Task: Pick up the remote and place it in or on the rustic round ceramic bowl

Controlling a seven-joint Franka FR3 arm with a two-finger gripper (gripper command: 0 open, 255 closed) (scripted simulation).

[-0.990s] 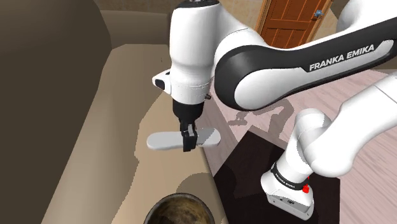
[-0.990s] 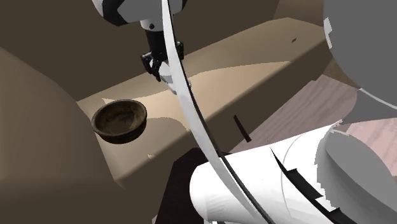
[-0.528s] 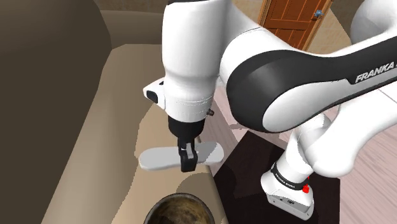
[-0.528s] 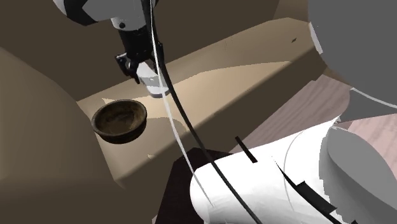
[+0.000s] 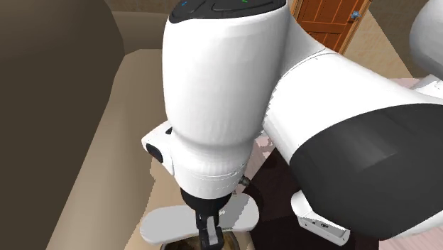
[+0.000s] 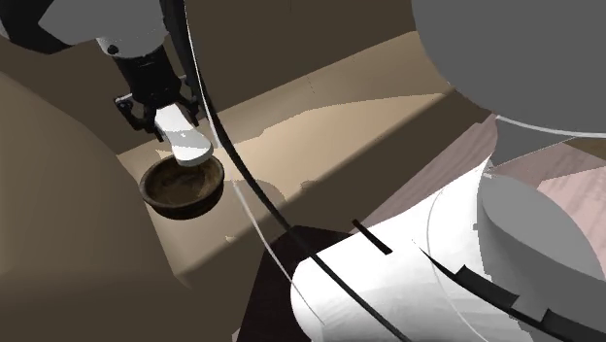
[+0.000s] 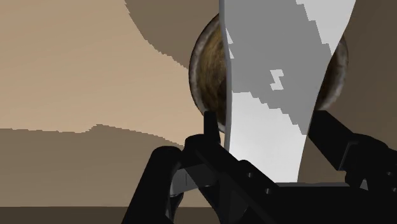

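Note:
My black gripper [image 5: 208, 238] is shut on a flat pale grey remote [image 5: 165, 224], holding it level at its middle. In the second exterior view the gripper [image 6: 155, 107] hangs just above the brown round bowl [image 6: 180, 188], and the remote [image 6: 185, 139] points down toward the bowl's rim without touching it. In the wrist view the remote [image 7: 273, 102] stands clasped between the fingers [image 7: 210, 137], with the bowl [image 7: 208, 70] directly behind it. In the shoulder view only a sliver of the bowl [image 5: 186, 244] shows under the remote.
The bowl rests on a tan sofa seat [image 5: 121, 128] beside a tall brown cushion [image 5: 50, 85]. The dark stand [image 5: 273, 213] lies past the seat's edge. A wooden door [image 5: 323, 21] stands far behind. The white arm [image 5: 298, 121] blocks much of the shoulder view.
The gripper has carried the remote along the seat toward the bowl and now hangs over it. The arm has swung closer to the shoulder camera. The bowl has stayed put.

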